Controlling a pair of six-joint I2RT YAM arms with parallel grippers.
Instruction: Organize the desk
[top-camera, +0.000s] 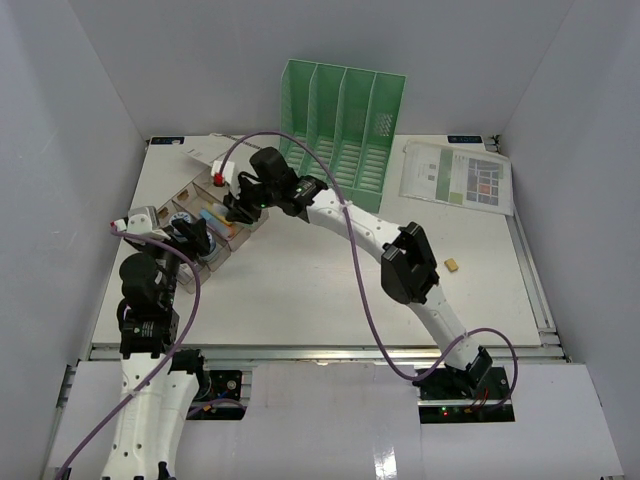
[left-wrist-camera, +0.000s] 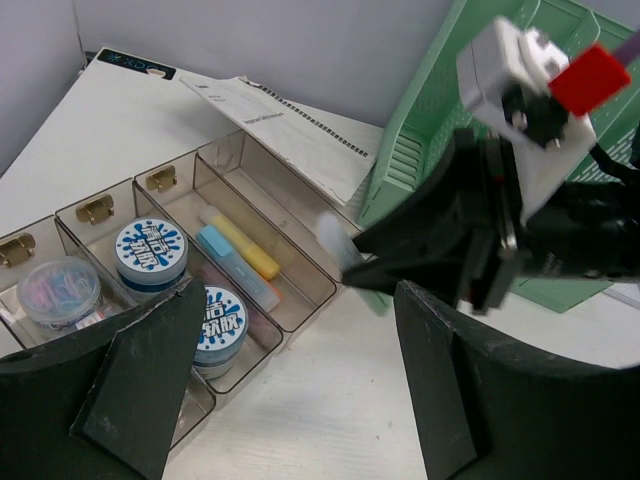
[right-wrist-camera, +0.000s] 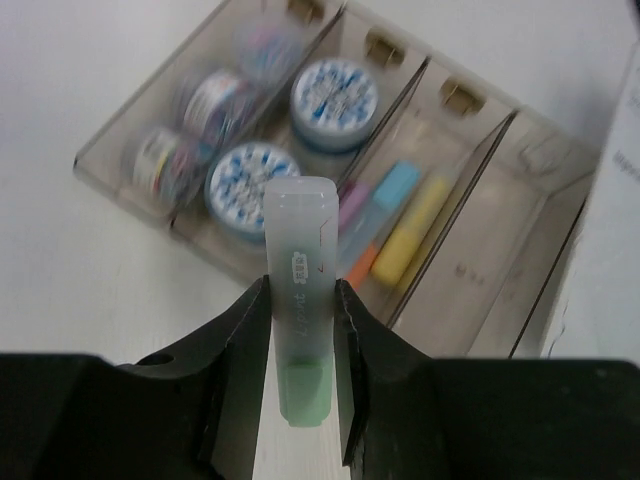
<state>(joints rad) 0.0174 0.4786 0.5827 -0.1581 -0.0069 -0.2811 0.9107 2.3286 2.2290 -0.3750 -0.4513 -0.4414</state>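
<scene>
Right jaws pinch green marker (right-wrist-camera: 300, 260) (highlighter, perhaps) over compartment box (right-wrist-camera: 500, 265); left jaws wide.

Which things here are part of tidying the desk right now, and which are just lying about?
In play:
right gripper, shut on the green highlighter
clear compartment box under it
desk

Lying about:
green file rack
printed sheet
small tan block
</scene>
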